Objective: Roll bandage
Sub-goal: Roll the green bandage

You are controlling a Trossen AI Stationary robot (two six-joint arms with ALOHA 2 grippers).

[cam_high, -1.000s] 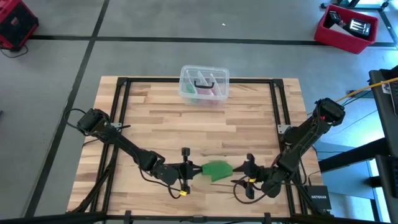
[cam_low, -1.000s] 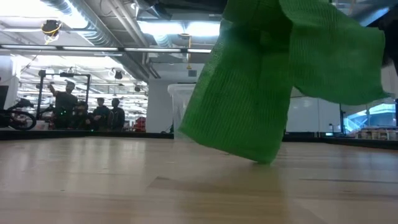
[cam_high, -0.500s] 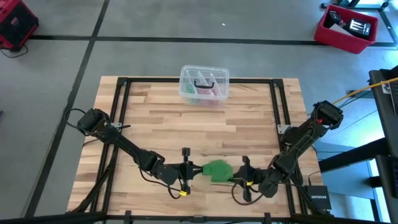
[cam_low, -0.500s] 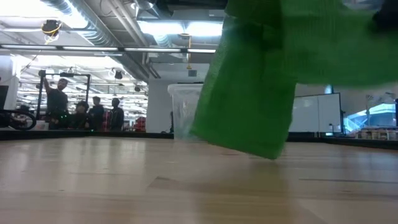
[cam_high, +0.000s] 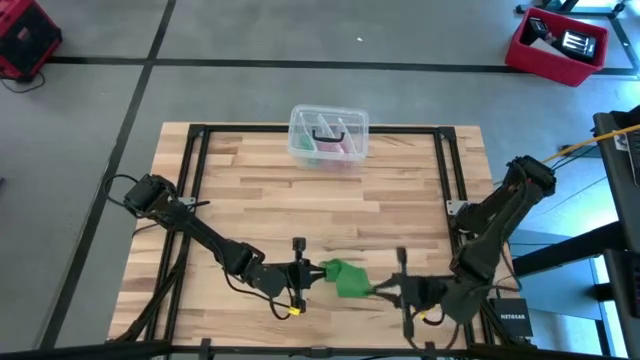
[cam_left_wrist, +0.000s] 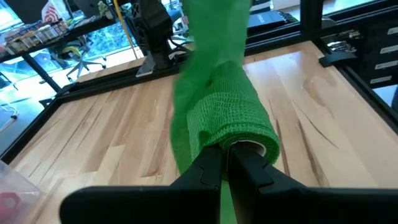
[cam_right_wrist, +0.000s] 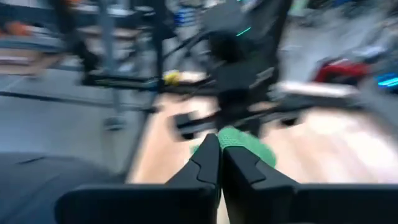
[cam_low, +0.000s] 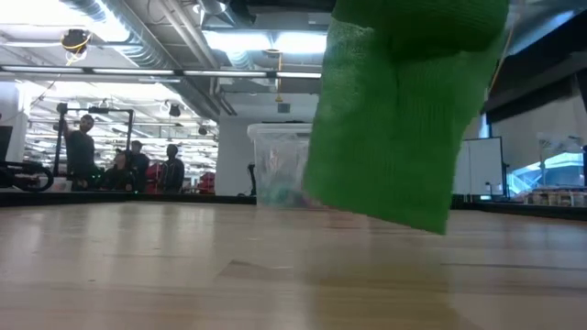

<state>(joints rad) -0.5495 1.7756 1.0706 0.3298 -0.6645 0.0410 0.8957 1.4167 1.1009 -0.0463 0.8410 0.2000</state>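
Near the table's (cam_high: 300, 205) front edge, well away from the plastic box (cam_high: 328, 135): green bandage (cam_high: 347, 278), held off the wood. Left gripper (cam_high: 312, 272) clamped on its rolled end; right gripper (cam_high: 378, 291) pinched shut on the loose end.

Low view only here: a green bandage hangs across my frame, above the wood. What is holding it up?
Observer: The left gripper is shut on the rolled end of the bandage.
Operator: And the right arm?
Observer: The right gripper is shut at the strip's other end. It pinches fabric.
Operator: Where on the table?
Observer: Over the table edge opposite the clear box, between both arms.
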